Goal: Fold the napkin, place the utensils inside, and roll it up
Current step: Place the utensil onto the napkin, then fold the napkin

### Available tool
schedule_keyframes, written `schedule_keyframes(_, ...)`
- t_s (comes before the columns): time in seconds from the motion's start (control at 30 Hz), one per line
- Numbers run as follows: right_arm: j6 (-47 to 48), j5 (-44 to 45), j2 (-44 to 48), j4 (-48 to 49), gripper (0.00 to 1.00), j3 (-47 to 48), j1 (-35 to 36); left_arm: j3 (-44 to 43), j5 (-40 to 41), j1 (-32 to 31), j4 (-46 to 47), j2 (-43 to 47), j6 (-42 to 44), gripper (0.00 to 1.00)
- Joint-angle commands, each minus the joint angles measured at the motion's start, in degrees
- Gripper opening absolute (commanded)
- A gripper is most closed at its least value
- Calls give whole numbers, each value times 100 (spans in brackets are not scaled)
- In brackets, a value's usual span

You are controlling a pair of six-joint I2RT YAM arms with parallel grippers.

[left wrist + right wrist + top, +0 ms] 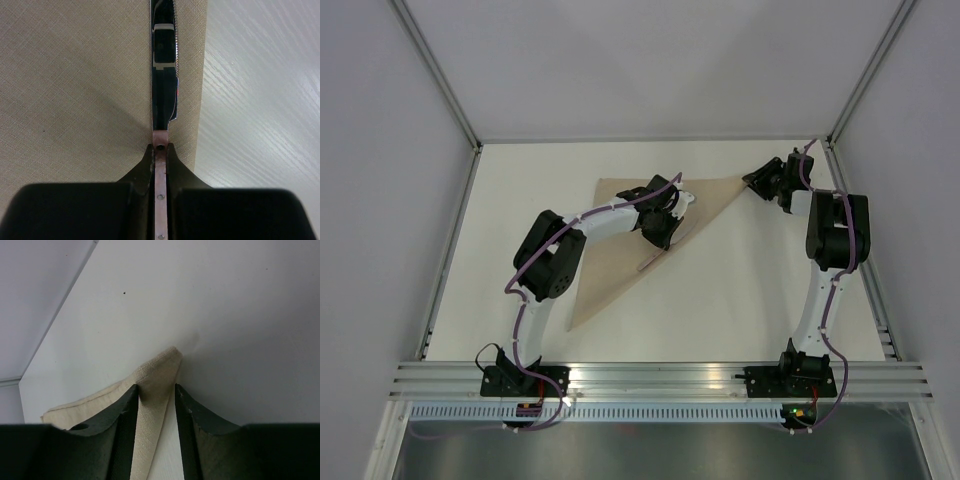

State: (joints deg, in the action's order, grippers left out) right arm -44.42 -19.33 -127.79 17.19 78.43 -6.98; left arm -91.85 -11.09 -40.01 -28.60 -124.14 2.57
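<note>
Two tools are at the napkin (610,278), which lies folded into a triangle on the white worktop (740,290). The left tool (160,148) is clamped on the handle of a knife (163,75) — its serrated blade lies on the cloth, just inside the long edge. The right tool (156,390) sits at the triangle's far-right corner, its fingers apart on either side of the raised cloth tip — a sliver of worktop shows between cloth and one finger.
</note>
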Motion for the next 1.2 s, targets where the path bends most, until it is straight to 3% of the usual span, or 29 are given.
schedule_keyframes(0.0,-58,158,-264,-93,41,128,-14,317,-95,-112,-304,-480,139,2)
schedule_keyframes(0.33,91,88,-273,56,20,181,-14,309,-121,-112,-304,-454,139,2)
schedule_keyframes(1.17,347,-141,105,364,18,111,57,-25,-51,-112,-181,-304,183,2)
